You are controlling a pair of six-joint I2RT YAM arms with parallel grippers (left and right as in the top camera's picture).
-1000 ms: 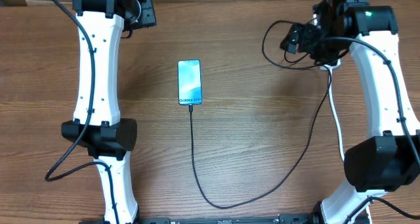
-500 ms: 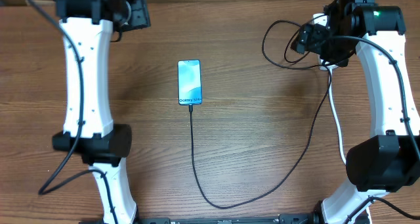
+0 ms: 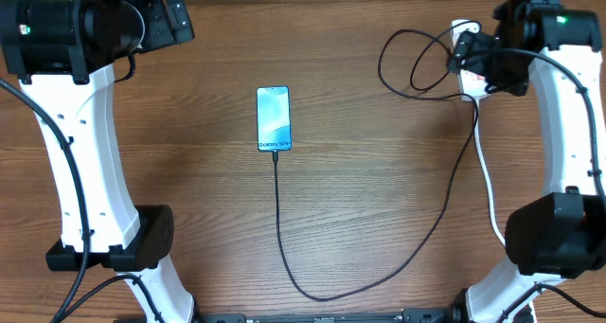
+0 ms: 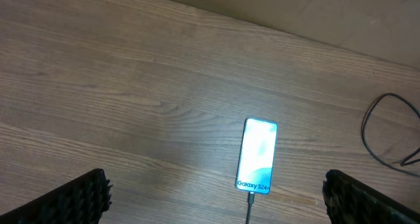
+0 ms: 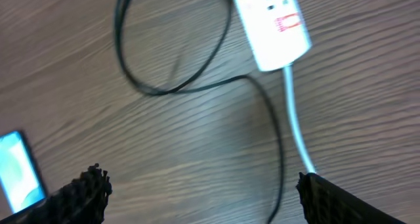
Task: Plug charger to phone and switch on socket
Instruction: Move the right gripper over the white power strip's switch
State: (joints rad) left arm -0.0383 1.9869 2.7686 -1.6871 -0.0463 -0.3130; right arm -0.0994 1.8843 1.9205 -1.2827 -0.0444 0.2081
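Left gripper (image 4: 220,199): fingers spread wide, nothing held, raised over the far left of the table (image 3: 360,96).
Right gripper (image 5: 210,198): fingers spread wide, nothing held, above the socket (image 5: 272,23), whose red markings show.
Phone (image 3: 274,119): flat at mid-table, screen lit.
Charger (image 3: 277,219): tip at the phone's lower edge, cable sweeping right and looping beside the socket.
White cord (image 5: 296,132): runs from the socket's end.
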